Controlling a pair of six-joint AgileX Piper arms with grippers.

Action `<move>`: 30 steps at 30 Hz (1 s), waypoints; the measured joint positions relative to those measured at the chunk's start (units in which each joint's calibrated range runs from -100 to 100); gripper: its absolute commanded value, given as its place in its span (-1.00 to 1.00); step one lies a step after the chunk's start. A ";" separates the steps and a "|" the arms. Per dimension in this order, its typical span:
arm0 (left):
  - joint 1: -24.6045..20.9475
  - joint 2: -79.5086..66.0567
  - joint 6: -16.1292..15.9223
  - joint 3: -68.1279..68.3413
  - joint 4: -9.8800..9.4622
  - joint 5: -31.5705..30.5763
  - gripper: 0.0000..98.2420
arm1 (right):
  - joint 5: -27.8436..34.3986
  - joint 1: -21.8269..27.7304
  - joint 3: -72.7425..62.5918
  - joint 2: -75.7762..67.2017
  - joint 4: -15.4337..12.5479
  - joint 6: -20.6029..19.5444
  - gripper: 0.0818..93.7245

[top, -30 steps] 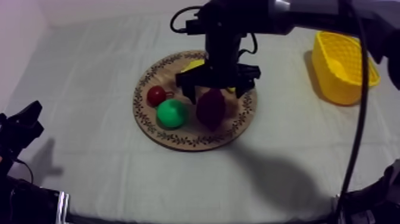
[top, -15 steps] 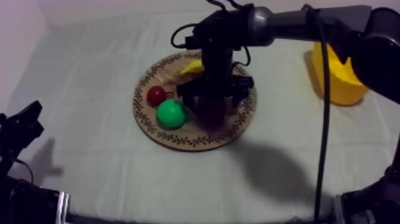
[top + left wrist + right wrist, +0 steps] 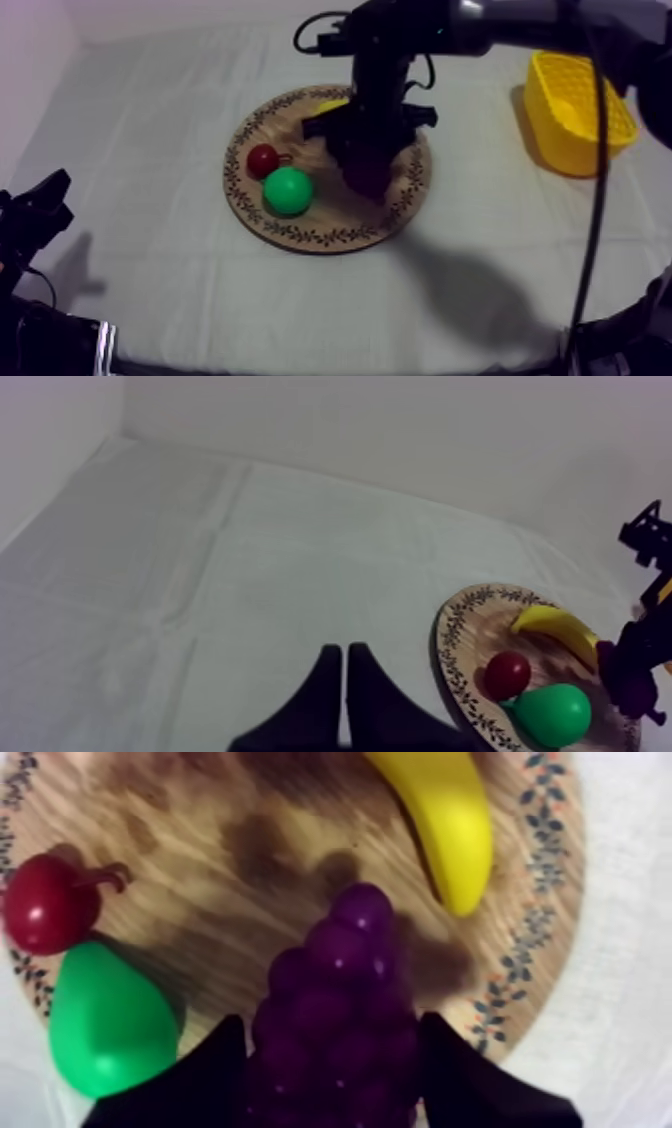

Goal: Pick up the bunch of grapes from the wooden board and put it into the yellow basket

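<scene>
Over the wooden board [image 3: 296,233], right end effector [image 3: 335,1077] grips grapes [image 3: 342,987]

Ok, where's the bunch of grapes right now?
In the top view, the bunch of grapes is at the right half of the wooden board, between the fingers of the right end effector, just right of the pear.

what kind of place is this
Probably a robot test bench: a cloth-covered table, the right gripper round a toy bunch of grapes on a wooden board, and a yellow basket.
</scene>
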 measured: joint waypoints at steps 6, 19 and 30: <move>0.00 0.00 0.00 0.00 0.00 0.00 -1.00 | 2.08 1.50 1.82 -9.56 1.78 2.14 -0.49; 0.00 0.00 0.00 0.00 0.00 0.00 -1.00 | 5.89 12.47 -1.34 -29.93 4.49 10.24 -0.41; 0.00 0.00 0.00 0.00 0.00 0.00 -1.00 | 4.16 27.13 -5.06 -34.55 4.17 21.45 -0.40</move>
